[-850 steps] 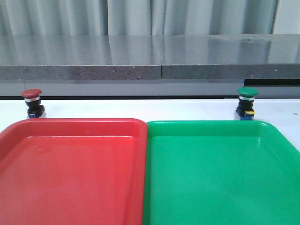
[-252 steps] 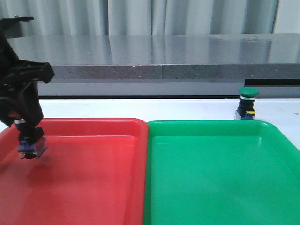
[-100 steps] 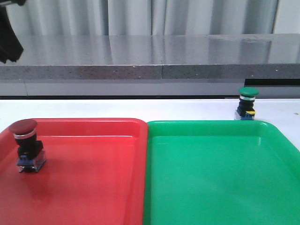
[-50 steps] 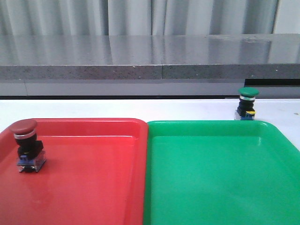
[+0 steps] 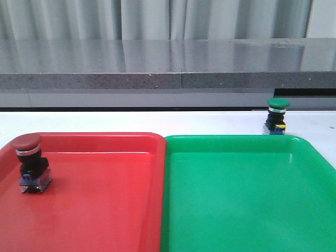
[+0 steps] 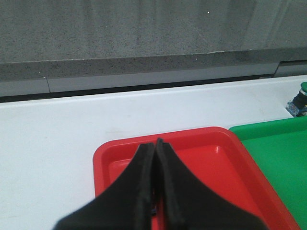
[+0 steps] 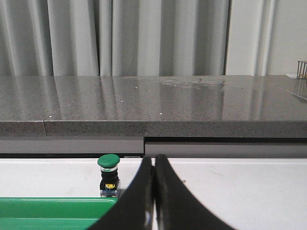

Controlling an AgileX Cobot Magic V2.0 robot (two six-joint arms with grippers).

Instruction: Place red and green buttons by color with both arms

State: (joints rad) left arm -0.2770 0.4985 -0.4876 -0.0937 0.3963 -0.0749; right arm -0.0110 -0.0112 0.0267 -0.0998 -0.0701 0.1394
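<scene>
The red button (image 5: 29, 161) stands upright inside the red tray (image 5: 105, 199), near its far left corner. The green button (image 5: 276, 115) stands upright on the white table just behind the green tray (image 5: 247, 199), at the far right; it also shows in the right wrist view (image 7: 109, 174). Neither arm shows in the front view. My left gripper (image 6: 156, 142) is shut and empty above the red tray (image 6: 101, 158); the red button is hidden behind its fingers. My right gripper (image 7: 153, 158) is shut and empty, apart from the green button, which stands beside it.
A grey stone ledge (image 5: 168, 73) runs across the back behind the white table (image 5: 157, 121), with grey curtains above it. The two trays lie side by side, touching at the middle. The green button also shows at the left wrist view's edge (image 6: 300, 98).
The left arm carried the red button from the table into the red tray, set it down and withdrew out of the front view. Over the last half second only the left arm has moved.
</scene>
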